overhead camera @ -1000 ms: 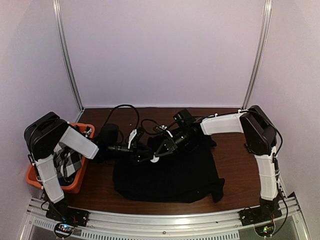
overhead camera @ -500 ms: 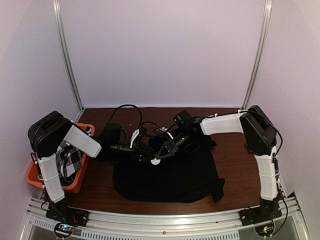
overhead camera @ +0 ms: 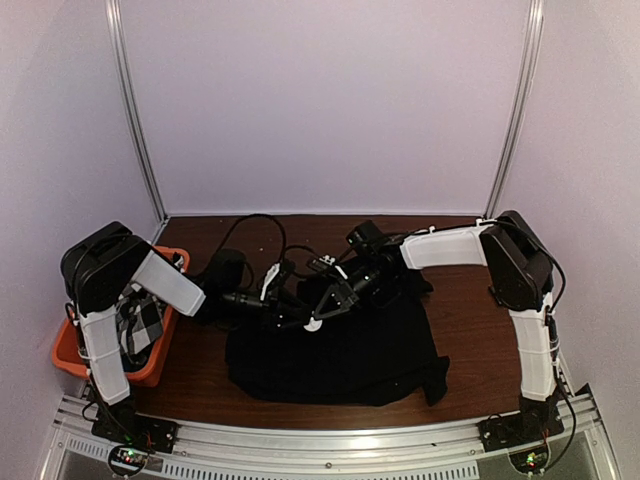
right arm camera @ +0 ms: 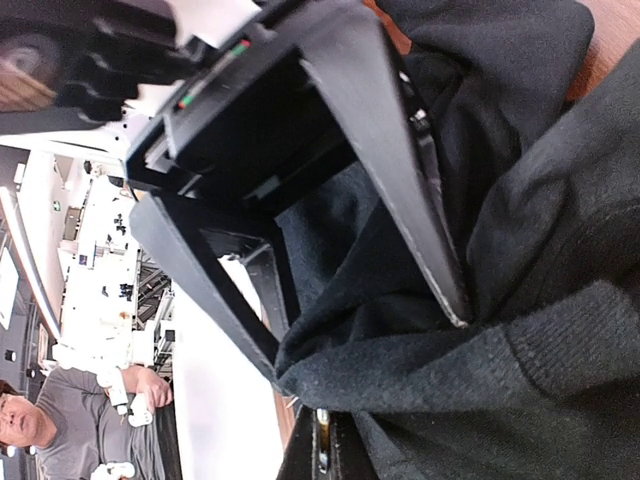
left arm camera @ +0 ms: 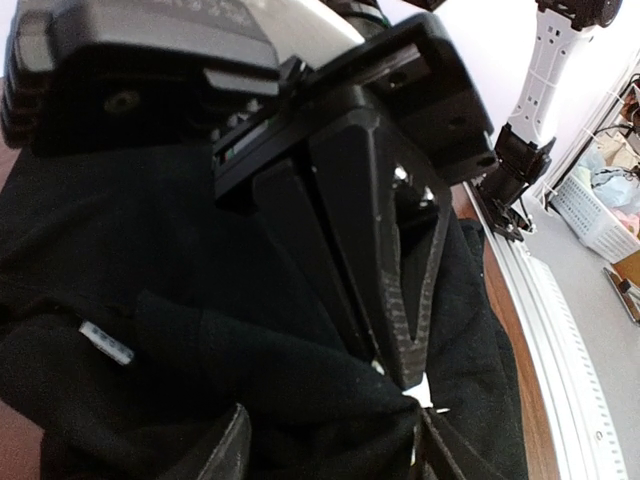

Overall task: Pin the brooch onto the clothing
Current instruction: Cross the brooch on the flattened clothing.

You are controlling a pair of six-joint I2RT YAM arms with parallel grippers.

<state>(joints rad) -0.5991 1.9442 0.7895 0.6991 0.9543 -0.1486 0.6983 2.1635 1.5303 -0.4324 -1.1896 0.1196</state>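
The black T-shirt [overhead camera: 340, 360] lies bunched on the brown table; its print is hidden. My left gripper [overhead camera: 297, 314] comes in from the left, its jaws open at a thick raised fold of the T-shirt [left arm camera: 150, 300]. My right gripper [overhead camera: 320, 316] meets it from the right and is shut on the small white brooch [overhead camera: 313, 323]. In the left wrist view the right fingers [left arm camera: 400, 300] pinch the white brooch [left arm camera: 422, 391] against the fold. In the right wrist view a brass part of the brooch [right arm camera: 321, 450] sits between my shut fingers, against the T-shirt [right arm camera: 540, 300].
An orange basket [overhead camera: 165, 350] at the left edge holds a black-and-white checked cloth [overhead camera: 135, 325]. Black cables [overhead camera: 250, 220] loop at the back of the table. A metal rail [overhead camera: 330, 445] runs along the near edge.
The left arm has shifted slightly right and both grippers have closed in together. The white brooch has moved a little down and right against the fold.
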